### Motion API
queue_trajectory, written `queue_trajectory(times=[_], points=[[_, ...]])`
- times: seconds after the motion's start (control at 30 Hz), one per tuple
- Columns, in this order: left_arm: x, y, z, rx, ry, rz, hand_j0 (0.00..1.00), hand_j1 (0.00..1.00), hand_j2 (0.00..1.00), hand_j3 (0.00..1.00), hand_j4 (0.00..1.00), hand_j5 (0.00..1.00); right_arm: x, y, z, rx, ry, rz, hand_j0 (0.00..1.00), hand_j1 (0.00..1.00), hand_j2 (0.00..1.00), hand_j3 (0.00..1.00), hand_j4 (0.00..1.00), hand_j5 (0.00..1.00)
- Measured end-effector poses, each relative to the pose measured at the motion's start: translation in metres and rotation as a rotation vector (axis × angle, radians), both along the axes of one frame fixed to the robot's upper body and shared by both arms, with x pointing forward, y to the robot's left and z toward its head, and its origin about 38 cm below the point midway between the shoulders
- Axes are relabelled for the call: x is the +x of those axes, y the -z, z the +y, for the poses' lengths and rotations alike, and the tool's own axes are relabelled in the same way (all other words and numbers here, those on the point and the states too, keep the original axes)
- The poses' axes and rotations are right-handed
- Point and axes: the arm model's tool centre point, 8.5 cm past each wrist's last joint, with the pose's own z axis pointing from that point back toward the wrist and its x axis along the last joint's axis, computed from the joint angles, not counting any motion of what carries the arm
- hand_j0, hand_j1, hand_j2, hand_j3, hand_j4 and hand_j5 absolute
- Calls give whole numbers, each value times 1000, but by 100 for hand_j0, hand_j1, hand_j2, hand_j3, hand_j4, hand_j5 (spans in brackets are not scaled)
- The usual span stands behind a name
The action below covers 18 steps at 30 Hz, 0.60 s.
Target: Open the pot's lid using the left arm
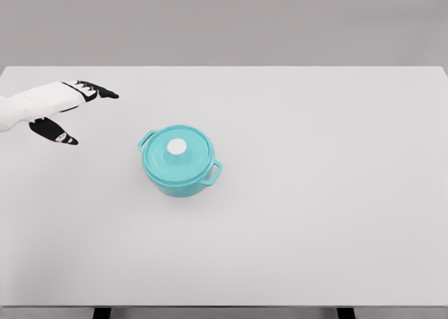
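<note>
Left hand: the left hand comes in at the far left edge of the head view, over the back-left part of the counter, on the end of a white forearm.
Hand state: fingers spread and pointing right toward the middle of the counter, thumb hanging apart below them; nothing in its hold.
Pot: the pot sits upright on the counter, a little left of the middle, teal all over.
Pot versus hand: the pot is to the right of the hand and nearer the robot, well apart from it; open counter lies between the fingertips and the pot's nearest handle, no contact anywhere.
Lid: the lid is on the pot, seated flat and closing it, same teal as the body.
Knob: a small round white knob sits at the middle of the lid, facing straight up.
Writing: no brand, label or lettering can be read on the pot, the lid or the hand.
Handles: two loop handles, one at the upper left, one at the lower right.
Long axis: the pot is round, so its only long line runs through the two handles, slanting from back-left to front-right; the back-left handle is the one turned toward the hand.
Counter: plain white, filling most of the view, with a grey wall behind it.
</note>
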Motion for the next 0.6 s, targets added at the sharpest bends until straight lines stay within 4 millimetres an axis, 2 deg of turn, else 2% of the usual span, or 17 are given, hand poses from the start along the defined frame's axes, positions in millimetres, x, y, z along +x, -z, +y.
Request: queue_trajectory(times=[0.3,0.47,0.53,0.57,0.6], points=[[0,-1,-1,3,7,-4,100,100,100,100,100,100,-12,0,0,-3,-2,17,100,100,100,100,100,100],[7,-25,-5,7,19,-60,100,100,100,100,100,100,-11,0,-1,-4,-2,15,100,100,100,100,100,100],[7,-29,-13,20,51,-72,100,100,100,100,100,100,-12,0,-1,-4,-2,17,100,100,100,100,100,100],[10,-42,-21,38,81,-105,100,100,100,100,100,100,-12,0,-1,-4,-2,17,100,100,100,100,100,100],[19,-75,-33,58,121,-165,100,100,100,100,100,100,-12,0,-1,-4,-2,17,100,100,100,100,100,100]])
